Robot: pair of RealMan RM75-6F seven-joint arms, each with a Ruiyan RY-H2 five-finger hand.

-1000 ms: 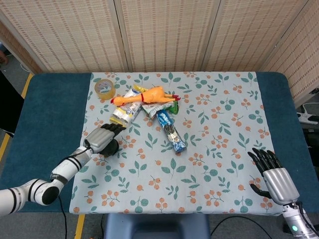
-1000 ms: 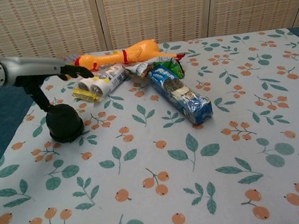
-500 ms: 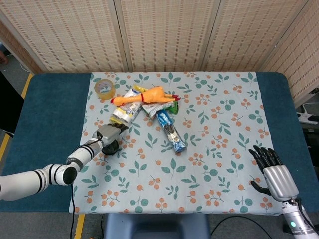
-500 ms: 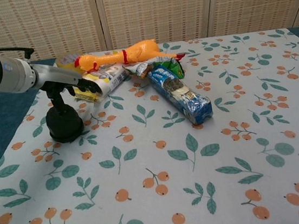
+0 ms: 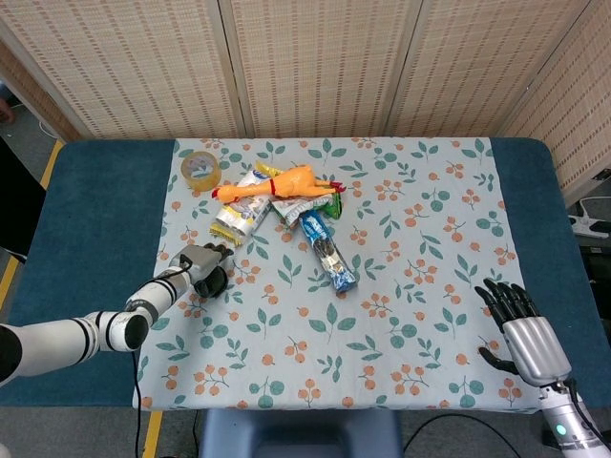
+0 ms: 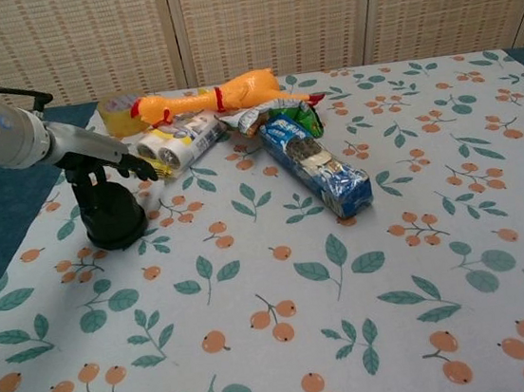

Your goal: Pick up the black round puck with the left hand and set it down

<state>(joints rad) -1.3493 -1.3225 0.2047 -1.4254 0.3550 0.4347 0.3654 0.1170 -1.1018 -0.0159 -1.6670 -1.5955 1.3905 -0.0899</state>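
The black round puck [image 5: 216,284] [image 6: 115,222] stands on the flowered cloth at the left side of the table. My left hand [image 5: 199,262] [image 6: 95,157] hovers low right over it. Its fingers stretch across the puck's top toward the right, and the thumb reaches down along the puck's far left side. No firm grip shows and the puck rests on the cloth. My right hand [image 5: 523,334] lies at the near right edge of the table with its fingers apart, holding nothing; the chest view does not show it.
Just behind the puck lies a silver and yellow packet [image 5: 239,210] [image 6: 179,139]. Beyond it are an orange rubber chicken [image 5: 282,184] [image 6: 212,97], a blue packet [image 5: 326,252] [image 6: 316,165] and a tape roll [image 5: 200,167] [image 6: 116,112].
My left hand has sunk lower onto the puck and drawn back slightly toward the left. The puck and my right hand have stayed in place.
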